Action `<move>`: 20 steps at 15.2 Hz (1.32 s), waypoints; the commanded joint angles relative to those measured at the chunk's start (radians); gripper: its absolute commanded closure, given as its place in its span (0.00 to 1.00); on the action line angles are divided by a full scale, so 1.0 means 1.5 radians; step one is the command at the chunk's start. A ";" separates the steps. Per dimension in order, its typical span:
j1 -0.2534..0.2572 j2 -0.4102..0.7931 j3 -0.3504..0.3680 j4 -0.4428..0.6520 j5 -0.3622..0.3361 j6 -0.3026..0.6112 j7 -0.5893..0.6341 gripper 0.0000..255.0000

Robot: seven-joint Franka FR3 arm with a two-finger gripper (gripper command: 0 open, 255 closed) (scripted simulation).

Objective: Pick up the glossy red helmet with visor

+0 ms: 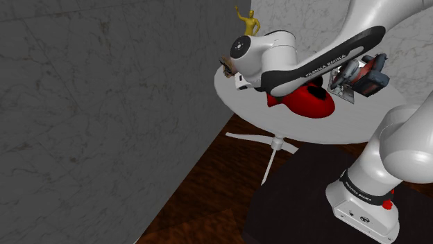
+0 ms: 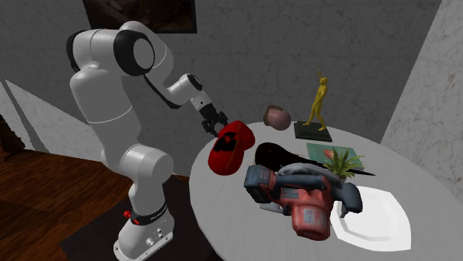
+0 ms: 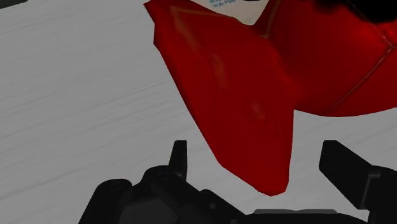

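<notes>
In the second exterior view, the black gripper (image 2: pixel 215 122) hangs with its fingers apart over the far end of the glossy red helmet (image 2: pixel 228 152) (the visor tip sits between them, untouched). The helmet rests near the edge of the round white table (image 2: pixel 222 215), and a red-grey power saw (image 2: pixel 300 196) lies further right.

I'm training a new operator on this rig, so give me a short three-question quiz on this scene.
1. True or false: the gripper is shut on the red helmet.
2. Which stands on a dark base? A gold figurine; B potted plant; C power saw.
3. Fill in: the white table has a top that is ___ in shape.
Key: 1 false, it is open, astride the helmet's pointed visor tip without touching it; 2 A; 3 round.
</notes>
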 commanded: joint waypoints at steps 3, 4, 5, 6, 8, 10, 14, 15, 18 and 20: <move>-0.001 0.014 0.000 -0.009 -0.008 0.017 0.015 0.00; -0.001 0.014 0.000 -0.008 -0.007 0.016 0.016 1.00; -0.001 0.014 0.000 -0.008 -0.007 0.016 0.015 1.00; -0.001 0.014 0.000 -0.009 -0.007 0.016 0.015 1.00; -0.001 0.014 0.000 -0.008 -0.007 0.016 0.016 1.00; -0.001 0.014 0.000 -0.008 -0.007 0.016 0.016 1.00; -0.001 0.008 0.000 -0.005 -0.005 0.010 0.009 1.00; 0.000 0.003 0.000 -0.002 -0.002 0.004 0.003 1.00; 0.002 -0.013 0.001 0.009 0.006 -0.016 -0.015 1.00; 0.003 -0.023 0.001 0.017 0.011 -0.030 -0.027 1.00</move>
